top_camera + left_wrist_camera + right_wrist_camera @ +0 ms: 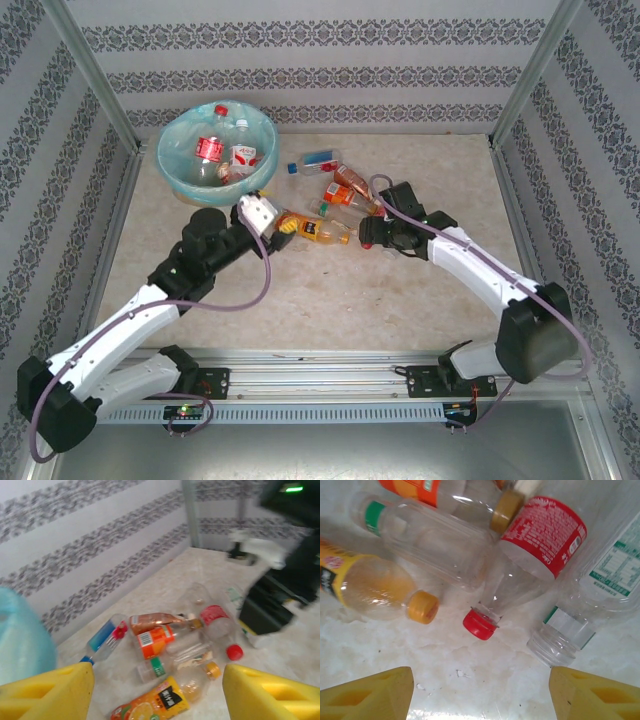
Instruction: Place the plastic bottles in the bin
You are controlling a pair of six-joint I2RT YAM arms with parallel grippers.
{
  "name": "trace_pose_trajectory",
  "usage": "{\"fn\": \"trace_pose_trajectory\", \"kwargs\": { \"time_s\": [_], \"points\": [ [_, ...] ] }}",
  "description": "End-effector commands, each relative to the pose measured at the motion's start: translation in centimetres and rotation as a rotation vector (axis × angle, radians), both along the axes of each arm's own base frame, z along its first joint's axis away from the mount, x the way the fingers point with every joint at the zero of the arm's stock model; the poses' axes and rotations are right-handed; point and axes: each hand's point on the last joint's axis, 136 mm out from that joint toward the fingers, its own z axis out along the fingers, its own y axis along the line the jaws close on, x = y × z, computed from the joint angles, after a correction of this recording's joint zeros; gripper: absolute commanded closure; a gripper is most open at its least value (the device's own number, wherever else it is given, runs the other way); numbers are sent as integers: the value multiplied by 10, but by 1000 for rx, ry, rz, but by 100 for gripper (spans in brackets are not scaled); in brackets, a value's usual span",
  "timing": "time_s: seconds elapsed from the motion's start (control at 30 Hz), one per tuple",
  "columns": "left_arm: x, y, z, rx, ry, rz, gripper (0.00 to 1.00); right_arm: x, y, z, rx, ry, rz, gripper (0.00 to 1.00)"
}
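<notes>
On marble table, red-cap bottle lies just ahead of right gripper, w/ jaws spread.

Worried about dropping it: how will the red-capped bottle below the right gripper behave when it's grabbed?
The red-capped bottle looks empty, so probably light. Its thin clear wall may buckle under a squeeze. Lying on its side, it could roll or skid on the smooth table.

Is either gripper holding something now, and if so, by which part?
Nothing is held. Both the left gripper and the right gripper have open jaws, and the bottles lie loose on the table.
</notes>
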Motion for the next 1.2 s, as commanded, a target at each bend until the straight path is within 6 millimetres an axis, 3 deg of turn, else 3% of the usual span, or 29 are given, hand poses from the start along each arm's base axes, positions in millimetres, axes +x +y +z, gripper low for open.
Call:
{"fn": "trace_pose_trajectory", "kwargs": {
  "time_s": [0.0,0.23,0.33,0.53,0.67,0.8,1.17],
  "points": [
    [-22,-17,37,8,-231,-122,28,12,8,-7,62,1,-34,28],
    [-15,-14,30,27,-254,-71,27,13,71,-16,151,52,176,28],
    [-13,-8,33,31,-277,-34,27,14,89,-26,149,61,270,27],
    [-7,8,42,39,-338,63,24,28,86,-51,100,89,257,26],
    [-5,14,43,55,-355,96,23,35,85,-62,250,114,168,26],
    [-2,14,38,73,-348,103,21,41,91,-66,408,116,113,27],
    [2,11,30,98,-331,101,21,45,103,-75,546,157,83,24]
  ]
}}
